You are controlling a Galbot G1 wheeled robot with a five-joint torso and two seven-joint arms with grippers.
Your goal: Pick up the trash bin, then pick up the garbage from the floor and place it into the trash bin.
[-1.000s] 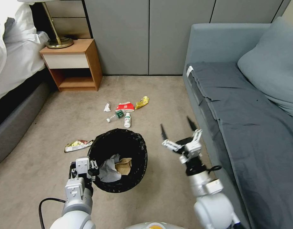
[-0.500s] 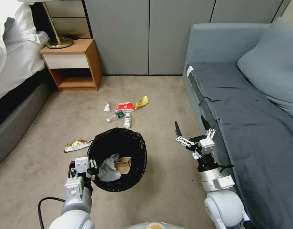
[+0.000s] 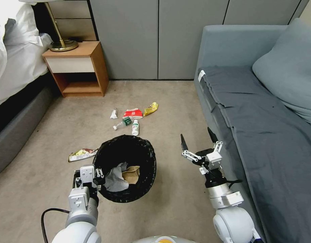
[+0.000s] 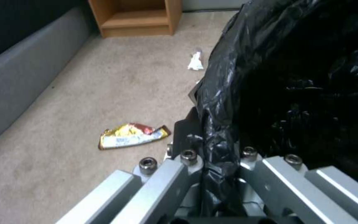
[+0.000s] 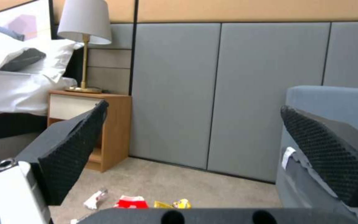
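The trash bin, lined with a crinkled black bag, is in front of me on the left. My left gripper is shut on its near rim, and the left wrist view shows the liner pinched between the fingers. A white tissue and a tan paper bag lie inside. Garbage on the carpet beyond: a tissue wad, a red-white packet, a yellow wrapper, a clear bottle and a white bottle. A shiny wrapper lies left of the bin. My right gripper hangs open and empty beside the sofa.
A grey sofa runs along the right, close to my right arm. A wooden nightstand with a lamp stands at the back left, beside a bed. Grey wall panels close the back. Open carpet lies between bin and wall.
My right gripper swung right toward the sofa, then came back a little to the left, staying open. The left gripper and bin have barely moved.
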